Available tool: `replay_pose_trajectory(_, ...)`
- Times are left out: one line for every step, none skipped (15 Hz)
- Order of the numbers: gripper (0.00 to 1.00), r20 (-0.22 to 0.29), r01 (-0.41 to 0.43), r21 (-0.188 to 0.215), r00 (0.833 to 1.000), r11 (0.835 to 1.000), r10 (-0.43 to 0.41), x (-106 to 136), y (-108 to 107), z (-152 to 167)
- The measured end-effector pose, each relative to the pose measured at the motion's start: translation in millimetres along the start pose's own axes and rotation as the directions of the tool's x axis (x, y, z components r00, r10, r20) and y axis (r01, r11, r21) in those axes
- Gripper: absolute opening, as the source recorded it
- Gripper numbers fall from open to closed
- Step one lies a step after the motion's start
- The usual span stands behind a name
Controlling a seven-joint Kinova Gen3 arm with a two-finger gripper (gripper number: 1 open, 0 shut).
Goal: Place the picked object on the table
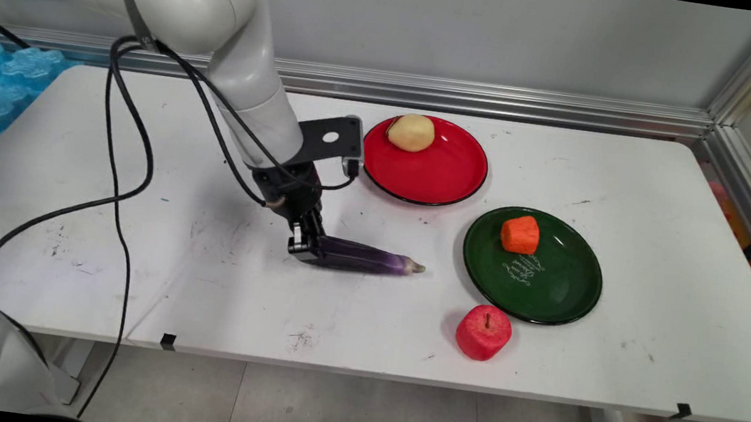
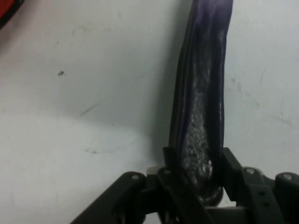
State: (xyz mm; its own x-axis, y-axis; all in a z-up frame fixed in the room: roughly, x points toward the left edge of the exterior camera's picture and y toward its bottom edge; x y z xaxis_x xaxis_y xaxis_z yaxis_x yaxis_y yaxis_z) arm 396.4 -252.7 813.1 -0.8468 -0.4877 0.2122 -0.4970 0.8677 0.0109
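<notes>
One long purple eggplant [image 1: 362, 257] lies flat on the scuffed white table [image 1: 670, 204], its long axis left to right, pale stem tip toward a dark green round plate [image 1: 552, 290]. Black two-finger gripper [image 1: 305, 245] clamps its blunt left end. Grey wall behind.

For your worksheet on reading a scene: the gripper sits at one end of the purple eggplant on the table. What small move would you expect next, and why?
Probably a short straight lift. The gripper appears shut on the eggplant, its fingers flanking the blunt end, while the eggplant lies flat on the table, apart from the green plate and the apple.
</notes>
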Motion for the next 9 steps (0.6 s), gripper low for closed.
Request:
replay_pose_trajectory(0.00, -0.005, -0.002, 0.000, 1.000, 1.000, 0.002, 0.3, -0.6, 3.6)
replay_pose_trajectory(0.00, -0.009, -0.004, -0.001, 1.000, 1.000, 0.004, 0.5, -1.2, 6.6)
replay_pose_trajectory(0.00, -0.012, -0.005, -0.001, 1.000, 1.000, 0.005, 0.7, -1.6, 8.4)
replay_pose_trajectory(1.00, -0.016, -0.007, -0.001, 1.000, 1.000, 0.007, 1.3, -2.4, 11.4)
replay_pose_trajectory(1.00, -0.020, -0.008, 0.000, 1.000, 1.000, 0.008, 1.9, -3.2, 13.6)
replay_pose_trajectory(1.00, -0.024, -0.010, 0.001, 1.000, 1.000, 0.010, 2.8, -4.0, 15.6)
replay_pose_trajectory(1.00, -0.026, -0.011, 0.002, 1.000, 1.000, 0.011, 3.9, -4.9, 17.0)
replay_pose_trajectory(1.00, -0.028, -0.011, 0.004, 1.000, 1.000, 0.011, 5.6, -5.7, 18.0)
replay_pose_trajectory(1.00, -0.030, -0.011, 0.006, 1.000, 1.000, 0.011, 7.6, -6.5, 18.3)
